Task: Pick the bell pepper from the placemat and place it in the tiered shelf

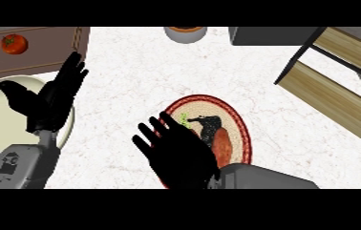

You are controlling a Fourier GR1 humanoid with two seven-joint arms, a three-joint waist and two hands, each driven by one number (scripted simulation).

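Head view: right hand [176, 157] sits low centre, over the left part of the round woven placemat [244, 125], fingers straight and spread, grasping nothing. Bell pepper [223, 146], red-orange with a green stem end, lies on the placemat just right of that hand and is partly covered by it. The thumb is out of sight; contact can't be confirmed. Spread fingers probably mean a pre-grasp pose, opened wide enough to close round the pepper. Pick not yet done.

Left hand [53, 99] is at the left edge, released, fingers up, resting above a pale plate [13, 129] and out of the way of the work. Tiered shelf [321, 88], wooden boards on a dark frame, is at upper right, well apart from the placemat across bare table [134, 71], so the carry goes up and right. Tomato [14, 44] at upper left, not involved.
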